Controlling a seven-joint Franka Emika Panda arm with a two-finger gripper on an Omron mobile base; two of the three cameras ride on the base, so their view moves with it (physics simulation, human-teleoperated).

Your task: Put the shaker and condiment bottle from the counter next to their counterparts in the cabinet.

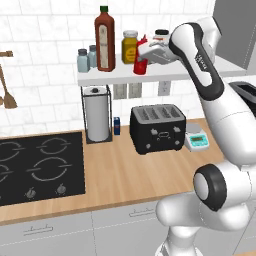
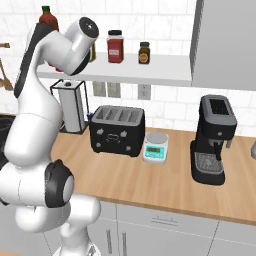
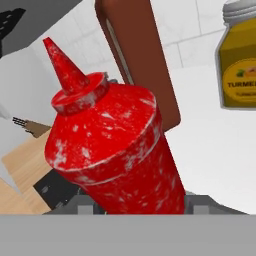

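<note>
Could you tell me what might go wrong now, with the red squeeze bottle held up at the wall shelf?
The condiment bottle sits tilted in the gripper, so it may topple if released like that. The tall sauce bottle and the yellow jar stand close on its left, so a sideways nudge could knock one over. It hangs near the shelf's front edge and could drop onto the toaster.

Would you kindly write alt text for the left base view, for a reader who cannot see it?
A white robot arm holds a red squeeze bottle in its gripper at the white wall shelf, right of a tall sauce bottle and two small shakers. Below, a wooden counter carries a toaster, paper towel roll and stovetop.
</note>
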